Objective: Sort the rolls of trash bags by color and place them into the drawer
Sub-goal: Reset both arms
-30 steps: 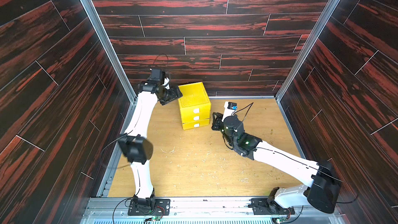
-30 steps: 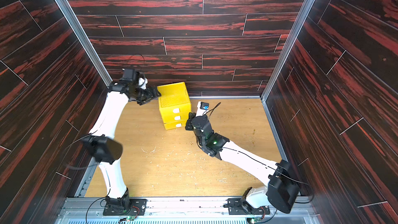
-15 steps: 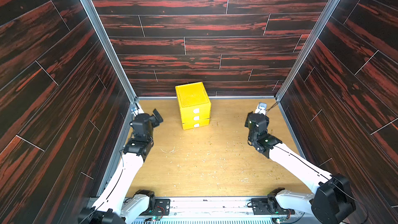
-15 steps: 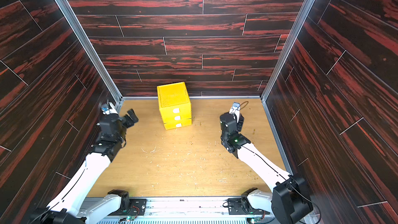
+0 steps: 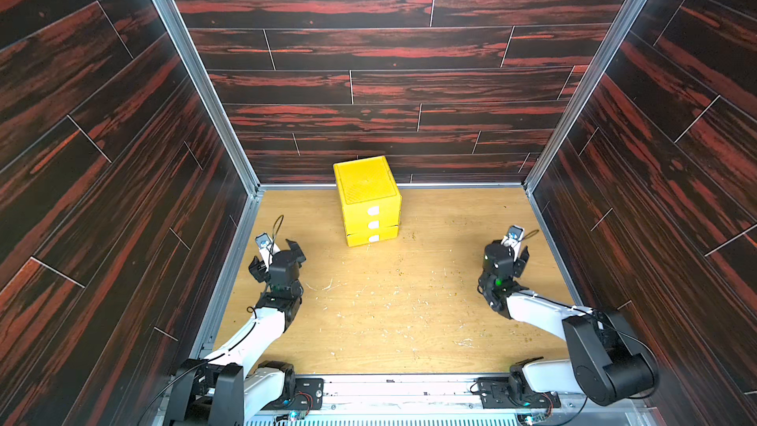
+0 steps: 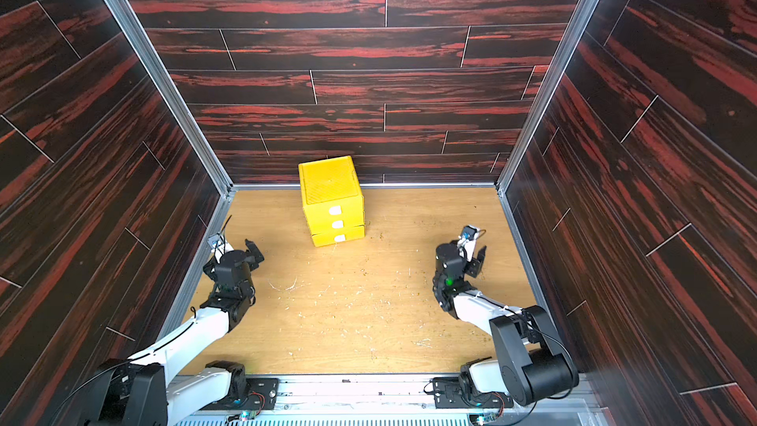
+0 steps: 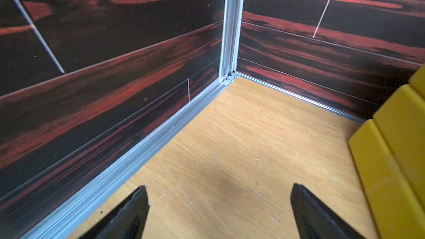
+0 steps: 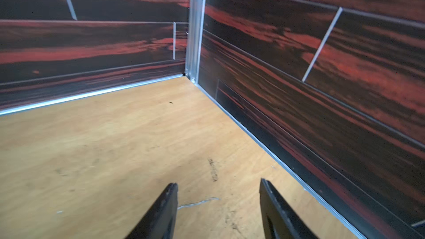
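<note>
The bright yellow drawer stands at the far middle of the wooden table, close to the dark, red-streaked back wall. It is turned slightly, so its three stacked fronts face the near side and a little to the right. Each front carries a small white tab. In both top views the tiers look pushed in, though whether the lowest is fully home cannot be told.

Both arms sit over the near half of the table, well apart from the drawer and from one another. The left gripper hangs by the left wall, its jaws spread wide with nothing between them. The left wrist view shows its two black fingertips over bare wood, with the far-left corner post ahead and the yellow side of the drawer at the edge of the picture. The right gripper hangs by the right wall, its jaws parted more narrowly than the left's and likewise holding nothing. The right wrist view shows its fingertips above the wood, pointed toward the far-right corner.

Pale scratches and specks mark the table between the two arms. A metal rail carrying both arm bases runs along the near edge.
</note>
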Tool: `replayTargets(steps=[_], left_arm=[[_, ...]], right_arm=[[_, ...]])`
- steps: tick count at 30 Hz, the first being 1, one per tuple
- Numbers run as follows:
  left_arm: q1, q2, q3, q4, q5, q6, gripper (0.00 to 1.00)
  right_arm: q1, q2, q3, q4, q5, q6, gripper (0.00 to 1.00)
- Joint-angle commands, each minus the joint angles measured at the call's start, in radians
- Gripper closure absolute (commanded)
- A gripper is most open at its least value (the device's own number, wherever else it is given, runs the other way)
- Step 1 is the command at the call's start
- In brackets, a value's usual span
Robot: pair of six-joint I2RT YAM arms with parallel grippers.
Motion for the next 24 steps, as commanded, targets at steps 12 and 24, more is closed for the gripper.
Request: replayTargets(steps=[12,24], left_arm=[[0.033,0.142,-0.131,0.390,-0.002,0.099,0.00],[0.039,0.433,-0.109,0.651,0.133,0.171,0.00]], right_arm=[[-0.044,0.182,-0.117,0.546,-0.106,-0.092,0.42],[-0.053,0.221,-0.079,0.512,-0.264,-0.141,0.46]])
